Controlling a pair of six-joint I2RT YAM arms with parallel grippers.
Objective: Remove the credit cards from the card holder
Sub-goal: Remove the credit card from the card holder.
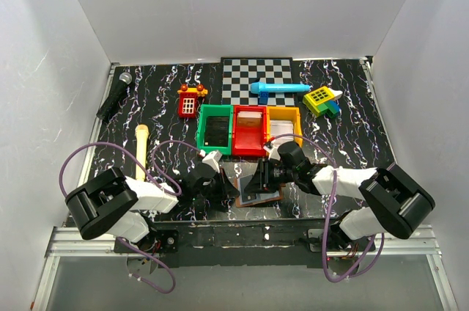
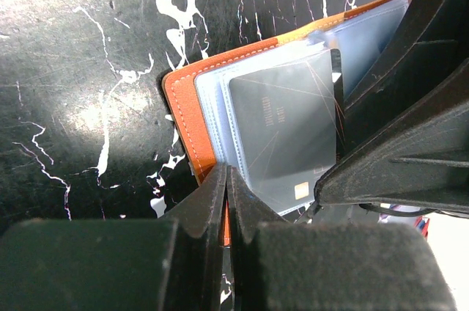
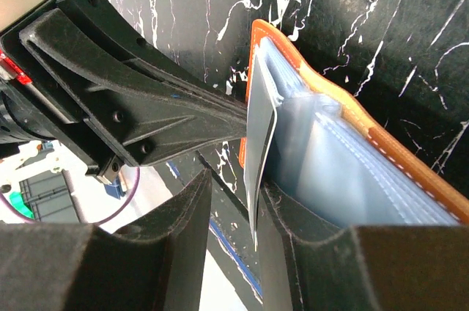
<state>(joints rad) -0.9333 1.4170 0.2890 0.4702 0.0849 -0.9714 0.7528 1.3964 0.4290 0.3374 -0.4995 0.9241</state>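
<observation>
The flat brown leather-like card holder (image 1: 261, 197) by the counter's near edge is mostly hidden beneath the left end effector (image 1: 231, 186) and right end effector (image 1: 258, 179). The print on the grey plastic card (image 2: 286, 127) is too small to read.

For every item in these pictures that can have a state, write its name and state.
card holder: lying open
credit card: partly out of its sleeve
left gripper: jaws shut on the card holder's edge
right gripper: jaws open around the credit card
</observation>
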